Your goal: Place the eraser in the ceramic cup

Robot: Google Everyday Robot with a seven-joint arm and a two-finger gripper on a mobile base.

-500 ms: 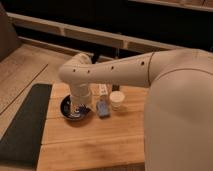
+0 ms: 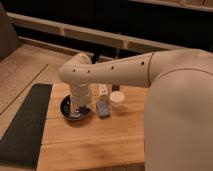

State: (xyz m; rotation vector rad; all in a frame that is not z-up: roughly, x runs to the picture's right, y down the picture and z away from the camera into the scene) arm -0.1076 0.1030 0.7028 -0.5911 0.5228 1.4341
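The small cream-white ceramic cup (image 2: 117, 99) stands upright on the wooden table (image 2: 95, 145), right of centre. My white arm reaches in from the right and bends down at its elbow. The gripper (image 2: 81, 105) hangs at the arm's end, well above the dark glossy bowl (image 2: 70, 111), to the left of the cup. The black eraser is not visible; the arm and gripper hide the space over the bowl. A flat blue-grey pad (image 2: 103, 108) lies between the bowl and the cup.
A slim white bottle (image 2: 103, 90) stands just behind the pad. A dark mat (image 2: 25, 125) lies along the table's left side. A pale railing and wooden floor lie behind the table. My own white body fills the right of the view.
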